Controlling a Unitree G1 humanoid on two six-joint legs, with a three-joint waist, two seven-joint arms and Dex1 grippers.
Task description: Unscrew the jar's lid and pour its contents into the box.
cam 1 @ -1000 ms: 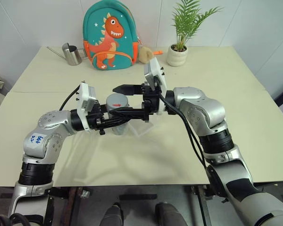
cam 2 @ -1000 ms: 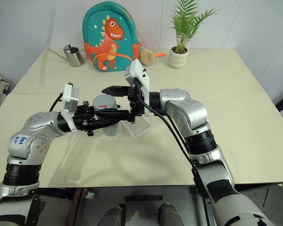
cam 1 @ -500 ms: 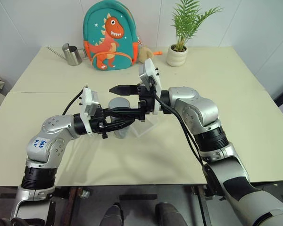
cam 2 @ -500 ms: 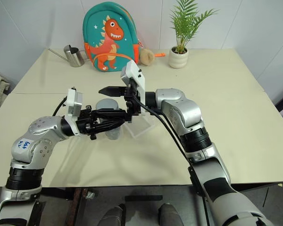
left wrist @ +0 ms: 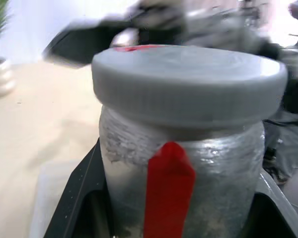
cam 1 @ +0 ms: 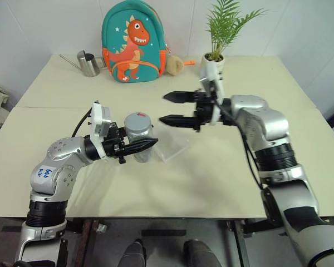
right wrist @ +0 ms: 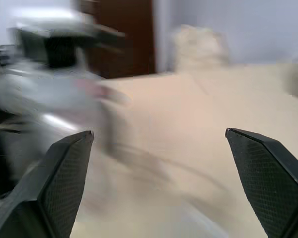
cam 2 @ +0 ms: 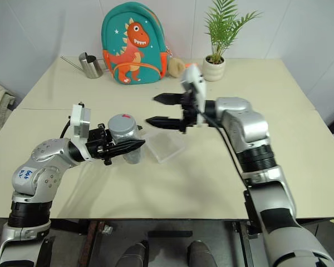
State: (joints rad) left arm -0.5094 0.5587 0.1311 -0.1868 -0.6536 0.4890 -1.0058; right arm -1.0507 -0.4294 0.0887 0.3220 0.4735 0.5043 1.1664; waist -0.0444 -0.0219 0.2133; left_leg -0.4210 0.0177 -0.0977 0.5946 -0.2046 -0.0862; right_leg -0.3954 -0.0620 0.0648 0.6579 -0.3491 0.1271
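The jar (cam 1: pixel 140 143) is small and clear, with a red mark (left wrist: pixel 169 191) on its side. It is held upright above the table near the middle, with my left gripper (cam 1: pixel 142 147) shut on its body. The grey lid (cam 1: pixel 140 121) sits on top of the jar. The contents cannot be made out through the cloudy wall. My right gripper (cam 1: pixel 164 108) hangs open to the right of the lid and a little above it, apart from it, with its fingers pointing at the jar. The box (cam 1: pixel 173 147), a shallow clear tray, lies on the table just right of the jar.
A teal dinosaur backpack (cam 1: pixel 134 41) stands at the back of the table. A steel watering can (cam 1: pixel 89 63) is to its left, and a plush toy (cam 1: pixel 174 64) and a potted plant (cam 1: pixel 214 55) to its right. The table's front edge (cam 1: pixel 156 214) runs below my arms.
My right gripper, which was around the lid, has pulled away to the right and stays open. The left gripper still holds the jar in the same spot, lid on.
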